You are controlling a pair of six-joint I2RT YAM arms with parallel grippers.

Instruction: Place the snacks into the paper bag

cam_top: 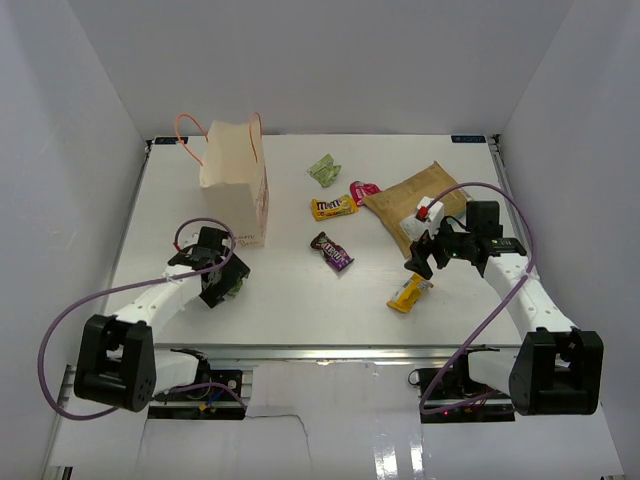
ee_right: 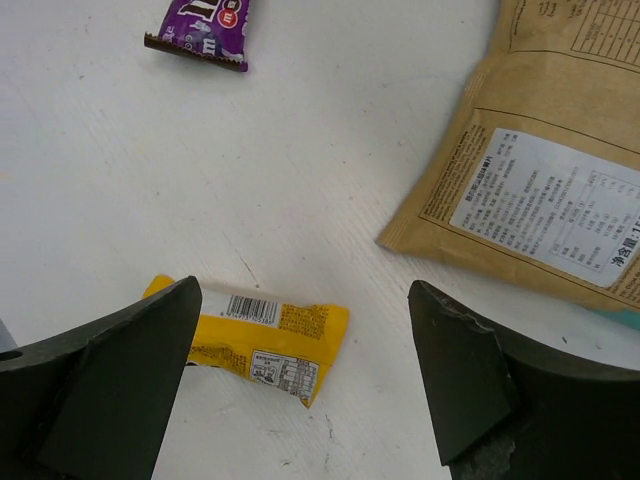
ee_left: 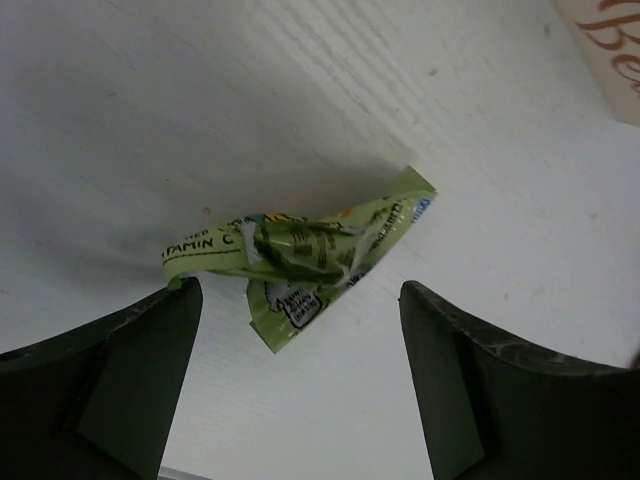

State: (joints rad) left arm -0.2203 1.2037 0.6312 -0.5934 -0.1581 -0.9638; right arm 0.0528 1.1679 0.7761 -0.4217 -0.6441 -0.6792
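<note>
The cream paper bag [cam_top: 236,186] with orange cord handles stands at the back left; its base corner shows in the left wrist view [ee_left: 612,45]. My left gripper [cam_top: 224,279] is open just in front of it, jaws wide over a crumpled green packet [ee_left: 300,250] lying on the table. My right gripper [cam_top: 424,257] is open above a yellow packet [ee_right: 262,340], which lies near its left finger [ee_right: 120,380]. The tan pouch with a white label [ee_right: 540,180] lies beside it. A purple packet [ee_right: 205,30] lies further off.
Mid-table lie a second green packet [cam_top: 324,171], the yellow M&M's packet [cam_top: 333,207], a pink-red packet [cam_top: 364,189], the purple packet [cam_top: 332,252] and the yellow packet [cam_top: 410,293]. The tan pouch [cam_top: 415,203] lies at the right. White walls enclose the table.
</note>
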